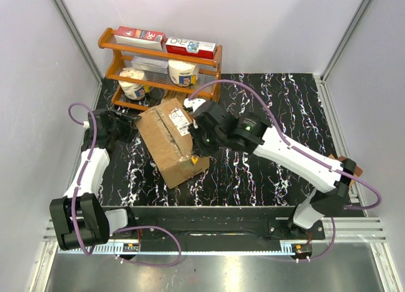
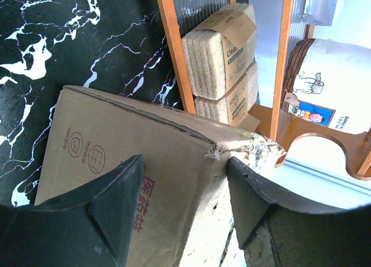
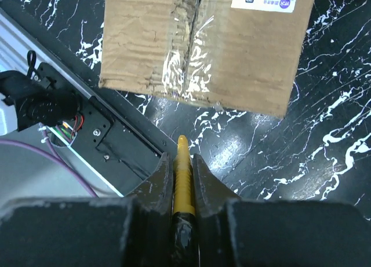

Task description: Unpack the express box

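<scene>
The express box lies askew on the black marbled surface, left of centre, its far end just before the orange wooden rack. It is closed, with crinkled clear tape along a ragged seam and a white label near its far end. The left pincer is gripping the box, its fingers on either side of the far left corner. The right pincer is clenched on a slim yellow tool, whose tip points at the box's near side without touching it. The rack holds red-and-white boxes on top and sponge packs below.
</scene>
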Robot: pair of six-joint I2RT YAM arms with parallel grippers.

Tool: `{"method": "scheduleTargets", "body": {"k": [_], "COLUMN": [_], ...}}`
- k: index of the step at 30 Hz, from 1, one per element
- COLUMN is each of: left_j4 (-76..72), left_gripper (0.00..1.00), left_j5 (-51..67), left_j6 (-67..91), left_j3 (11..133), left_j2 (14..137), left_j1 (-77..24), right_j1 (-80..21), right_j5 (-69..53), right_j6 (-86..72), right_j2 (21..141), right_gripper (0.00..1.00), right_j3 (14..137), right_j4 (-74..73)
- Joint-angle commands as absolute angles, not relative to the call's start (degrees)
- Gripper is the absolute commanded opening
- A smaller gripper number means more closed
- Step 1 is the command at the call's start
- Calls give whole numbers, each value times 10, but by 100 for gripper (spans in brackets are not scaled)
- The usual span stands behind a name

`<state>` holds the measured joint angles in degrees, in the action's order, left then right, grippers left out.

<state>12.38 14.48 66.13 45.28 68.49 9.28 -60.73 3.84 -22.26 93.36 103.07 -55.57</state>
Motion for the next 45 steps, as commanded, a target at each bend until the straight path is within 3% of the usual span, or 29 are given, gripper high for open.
{"method": "scheduleTargets", "body": {"k": [1,5,9,16,21,25,28,35,45], "left_j4": [208,197,169,207,152,115,106,23,4], "left_gripper": [63,68,84,94,92,86,85,84,84], "left_j5": [105,125,180,189,259,372,391,465,447], "left_j6": [654,636,591,463,450,464,454,449,460], "left_j3": [436,439,457,519,485,472,465,455,499], "left_j2": [711,706,700,653,657,713,711,729,785], "left_j1": [92,92,92,92,91,86,80,59,23], "right_j1": [-613,-613,-607,-531,-491,-486,-486,-497,-521], "right_j5": [15,73,175,257,213,193,150,59,98], "right_j6": [-213,-211,-213,-214,-141,-130,-138,-170,-223], "right_j2": [873,853,843,857,891,941,949,892,801], "right_gripper": [0,0,0,0,0,0,0,0,0], "right_j3": [1010,1001,1001,958,883,903,903,832,755], "right_j4": [-560,-542,-516,-455,-326,-322,-314,-303,-351]}}
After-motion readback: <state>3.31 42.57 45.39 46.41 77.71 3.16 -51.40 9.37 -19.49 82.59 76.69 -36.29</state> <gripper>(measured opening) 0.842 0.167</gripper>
